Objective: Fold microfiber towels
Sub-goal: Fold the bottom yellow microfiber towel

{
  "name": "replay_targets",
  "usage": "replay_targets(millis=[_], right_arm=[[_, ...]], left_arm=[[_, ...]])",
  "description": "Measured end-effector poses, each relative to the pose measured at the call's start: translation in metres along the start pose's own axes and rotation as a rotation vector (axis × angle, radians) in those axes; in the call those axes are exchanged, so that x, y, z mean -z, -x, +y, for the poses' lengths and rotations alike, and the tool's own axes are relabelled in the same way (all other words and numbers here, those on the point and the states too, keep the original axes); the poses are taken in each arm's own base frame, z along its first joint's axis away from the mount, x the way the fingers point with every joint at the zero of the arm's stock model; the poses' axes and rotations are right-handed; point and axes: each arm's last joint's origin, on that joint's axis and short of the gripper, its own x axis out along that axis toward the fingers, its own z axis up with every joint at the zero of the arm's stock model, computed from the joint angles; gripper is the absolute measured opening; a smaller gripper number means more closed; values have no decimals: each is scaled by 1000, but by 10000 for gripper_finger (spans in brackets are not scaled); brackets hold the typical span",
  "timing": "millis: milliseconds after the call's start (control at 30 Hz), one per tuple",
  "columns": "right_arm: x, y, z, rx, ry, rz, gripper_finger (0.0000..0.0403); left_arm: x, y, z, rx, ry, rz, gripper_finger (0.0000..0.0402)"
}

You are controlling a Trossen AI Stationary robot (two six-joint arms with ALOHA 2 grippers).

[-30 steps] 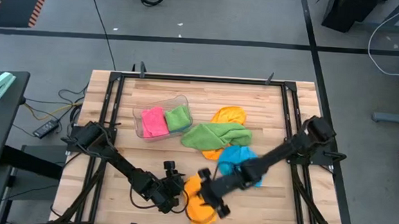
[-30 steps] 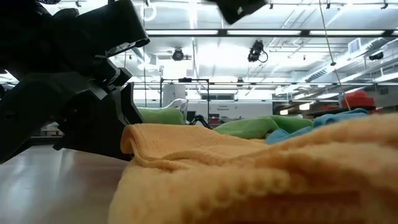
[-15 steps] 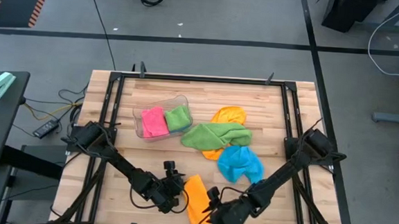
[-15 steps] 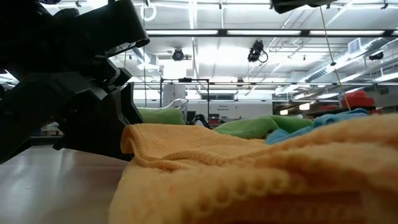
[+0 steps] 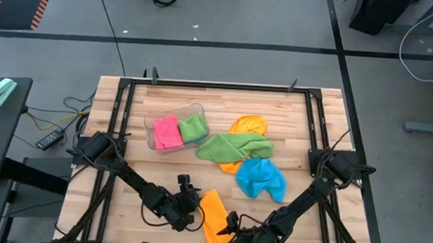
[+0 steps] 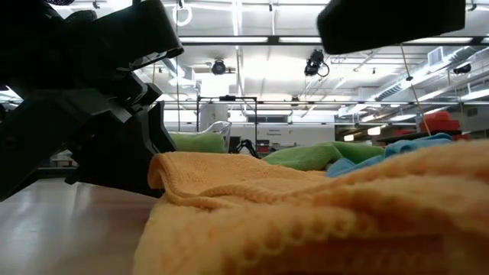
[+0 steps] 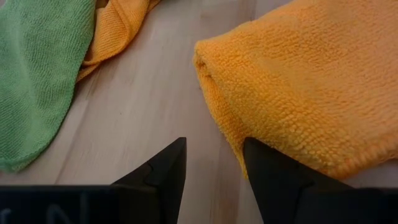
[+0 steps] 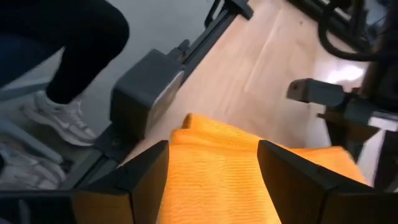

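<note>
A: Entry from beside the rig. Where do the arms stand?

B: Both are low in the overhead frame. The left hand rests on the wooden surface just left of the folded orange towel, at lower centre. Its wrist view shows the two dark fingers parted with bare wood between them, and the towel's folded edge lies just past one fingertip. Nothing is gripped.

A: And the right?

B: The right hand sits at the towel's lower right corner, near the bottom edge of the frame. Its own view shows the fingers spread wide, with orange cloth filling the space beyond them. I cannot tell whether the tips touch the cloth.

A: The other towels?

B: A sky-blue towel lies crumpled right of centre. A long green towel is draped over a second orange towel above it. The clear tub at upper left holds a folded pink towel and a folded green towel, side by side.

A: Anything beyond the surface?

B: In the right wrist view, a person's dark-trousered leg and pale shoe stand on the floor at the frame's upper left.
</note>
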Motion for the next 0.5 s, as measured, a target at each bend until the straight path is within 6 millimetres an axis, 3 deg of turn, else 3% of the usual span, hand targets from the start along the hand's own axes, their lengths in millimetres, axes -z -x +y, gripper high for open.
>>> replay_targets(millis=[500], right_arm=[[9, -6, 10, 6, 56, 21, 255]], left_arm=[[0, 0, 0, -1, -2, 1, 172]])
